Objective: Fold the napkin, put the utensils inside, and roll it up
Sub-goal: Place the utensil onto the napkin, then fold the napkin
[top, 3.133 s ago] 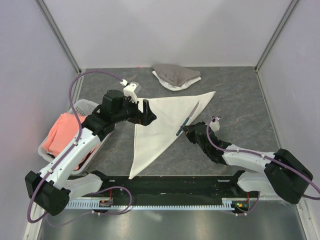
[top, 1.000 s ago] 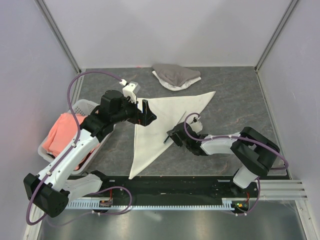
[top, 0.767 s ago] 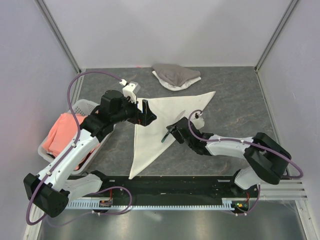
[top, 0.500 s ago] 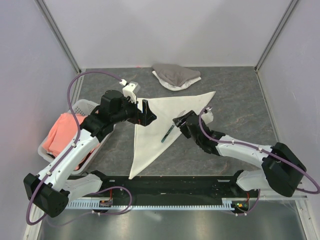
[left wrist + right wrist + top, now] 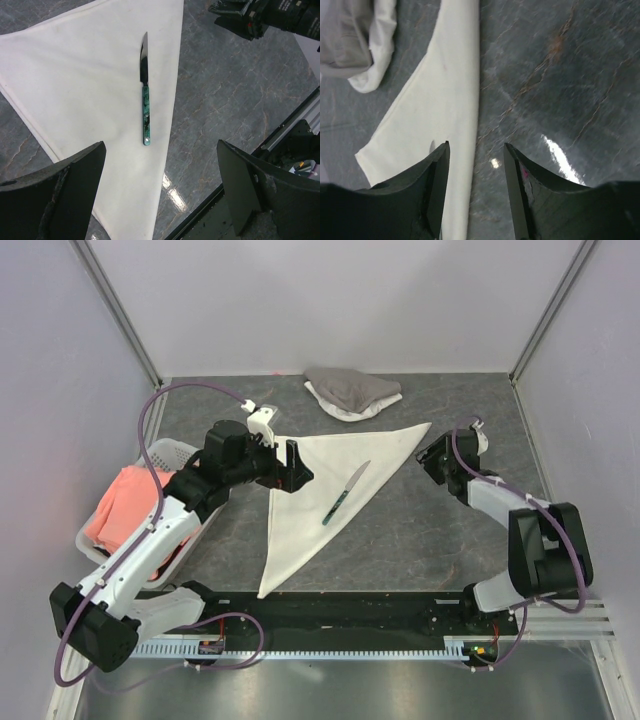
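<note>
The cream-white napkin [image 5: 315, 485] lies flat on the grey table, folded into a triangle. One utensil, a knife [image 5: 345, 493] with a dark green handle and a silver blade, lies on it near its right edge. No other utensil shows. My left gripper [image 5: 291, 468] is open and empty above the napkin's left side. Its wrist view shows the knife [image 5: 145, 102] on the napkin [image 5: 85, 85] ahead of the open gripper [image 5: 160, 146]. My right gripper [image 5: 431, 452] is open and empty by the napkin's right corner [image 5: 447, 107], with its jaws apart over the napkin's edge [image 5: 476, 150].
A grey-and-white cloth heap [image 5: 350, 390] lies at the back, also in the right wrist view [image 5: 350, 40]. A white basket [image 5: 165, 448] with a salmon-pink cloth [image 5: 125, 502] stands at the left. A black rail [image 5: 340, 608] runs along the near edge.
My right gripper has let go of the knife, which now lies on the napkin, and has swung away to the right toward the napkin's right corner. The left arm has not moved.
</note>
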{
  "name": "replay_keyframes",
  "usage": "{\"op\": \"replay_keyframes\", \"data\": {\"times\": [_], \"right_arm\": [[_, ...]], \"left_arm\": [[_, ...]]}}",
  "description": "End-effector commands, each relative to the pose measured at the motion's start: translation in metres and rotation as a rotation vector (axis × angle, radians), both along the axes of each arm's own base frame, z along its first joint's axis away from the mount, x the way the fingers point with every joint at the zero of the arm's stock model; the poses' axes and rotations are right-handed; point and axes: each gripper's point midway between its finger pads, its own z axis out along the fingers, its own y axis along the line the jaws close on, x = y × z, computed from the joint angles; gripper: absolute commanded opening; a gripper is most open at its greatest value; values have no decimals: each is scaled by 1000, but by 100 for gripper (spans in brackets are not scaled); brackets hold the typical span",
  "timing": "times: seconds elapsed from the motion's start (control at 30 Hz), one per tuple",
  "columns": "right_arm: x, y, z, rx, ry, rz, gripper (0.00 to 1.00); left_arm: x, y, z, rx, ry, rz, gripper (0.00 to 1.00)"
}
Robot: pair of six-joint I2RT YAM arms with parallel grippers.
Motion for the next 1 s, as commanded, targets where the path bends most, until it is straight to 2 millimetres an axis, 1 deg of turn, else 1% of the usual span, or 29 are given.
{"op": "replay_keyframes", "data": {"times": [0.0, 0.03, 0.07, 0.1, 0.13, 0.17, 0.2, 0.27, 0.3, 0.33, 0.37, 0.4, 0.43, 0.47, 0.5, 0.53, 0.57, 0.6, 0.63, 0.67, 0.7, 0.77, 0.8, 0.97], "right_arm": [[32, -7, -5, 3, -39, 136, 53], [37, -10, -7, 15, -45, 141, 53], [50, -15, 0, 24, -90, 148, 53], [53, -14, -11, 41, -70, 163, 52], [57, -15, -13, 40, -72, 166, 52], [65, -15, -9, 32, -91, 177, 53], [71, -29, -17, 31, -88, 152, 54], [82, -33, -15, 28, -105, 157, 55], [86, -34, -20, 25, -104, 159, 56], [90, -35, -22, 27, -107, 166, 56], [97, -38, -18, 29, -121, 162, 56], [100, -40, -27, 30, -108, 158, 57], [102, -42, -29, 26, -103, 157, 57], [109, -48, -27, 9, -109, 137, 57], [110, -51, -35, 1, -86, 130, 57], [112, -54, -37, -16, -78, 130, 57], [118, -56, -35, -30, -83, 125, 57], [118, -56, -43, -32, -60, 129, 57], [120, -57, -46, -40, -52, 134, 57], [124, -58, -45, -45, -49, 134, 57], [125, -59, -50, -47, -35, 133, 56], [129, -60, -51, -55, -34, 135, 56], [129, -61, -54, -53, -27, 135, 56], [134, -63, -61, -41, -13, 130, 54]], "left_arm": [[8, 0, 1, 11, -32, 1, 100], [8, 1, -1, 15, -31, 1, 100], [9, 1, -3, 21, -25, 3, 100], [9, 1, -2, 21, -29, 6, 100], [9, 2, -3, 25, -26, 6, 100], [11, 2, -3, 29, -29, 11, 100], [11, 3, -4, 32, -27, 13, 100], [12, 3, -6, 37, -25, 15, 100], [12, 3, -7, 39, -23, 16, 100], [12, 3, -6, 39, -25, 15, 100], [12, 3, -7, 41, -23, 15, 100], [13, 3, -8, 44, -21, 18, 100], [13, 3, -7, 43, -22, 18, 100], [13, 3, -8, 44, -21, 18, 100], [13, 3, -8, 44, -21, 18, 100], [14, 2, -8, 44, -21, 16, 100], [13, 2, -8, 44, -20, 14, 100], [14, 2, -9, 46, -17, 14, 100], [14, 2, -9, 45, -16, 15, 100], [13, 2, -9, 44, -16, 14, 100], [14, 2, -10, 45, -13, 12, 100], [14, 1, -10, 44, -10, 9, 100], [13, 1, -10, 44, -12, 9, 100], [14, 1, -11, 47, -9, 12, 100]]}}
